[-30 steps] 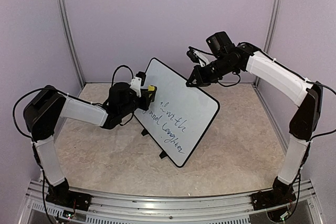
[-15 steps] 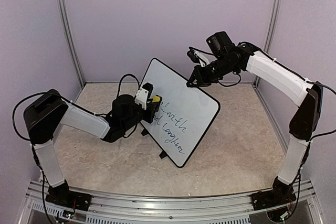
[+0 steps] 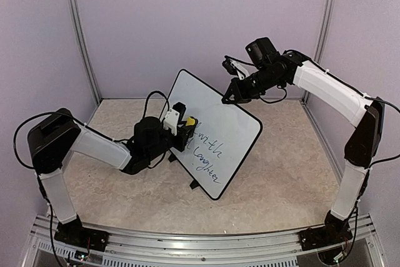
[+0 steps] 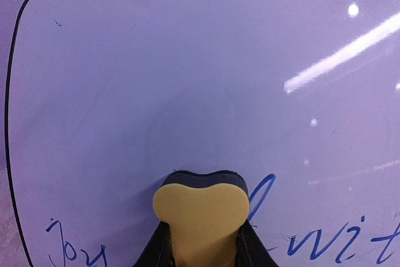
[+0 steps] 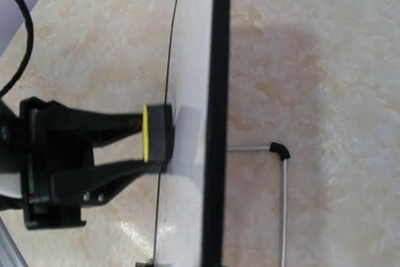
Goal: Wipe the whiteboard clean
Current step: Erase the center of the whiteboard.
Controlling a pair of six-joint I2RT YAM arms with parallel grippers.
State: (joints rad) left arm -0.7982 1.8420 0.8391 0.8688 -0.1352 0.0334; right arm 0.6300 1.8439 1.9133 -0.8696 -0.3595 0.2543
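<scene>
The whiteboard (image 3: 228, 123) stands tilted on the table, with blue cursive writing (image 3: 205, 147) on its lower half. My left gripper (image 3: 185, 124) is shut on a yellow-backed eraser (image 3: 189, 119) and presses its dark felt against the board. In the left wrist view the eraser (image 4: 201, 214) sits on the white surface (image 4: 187, 79) in the top line of writing (image 4: 337, 245). My right gripper (image 3: 229, 97) is shut on the board's top edge. In the right wrist view I see the board's black frame (image 5: 219, 60) edge-on, with the eraser (image 5: 156, 132) against it.
Thin wire feet (image 5: 284, 154) prop the board from behind. The beige marbled tabletop (image 3: 281, 173) lies all around it. Purple walls and metal posts (image 3: 81, 42) enclose the cell.
My left gripper has slid the eraser down and to the right across the board, from near its left edge to the start of the writing. The right arm has not moved.
</scene>
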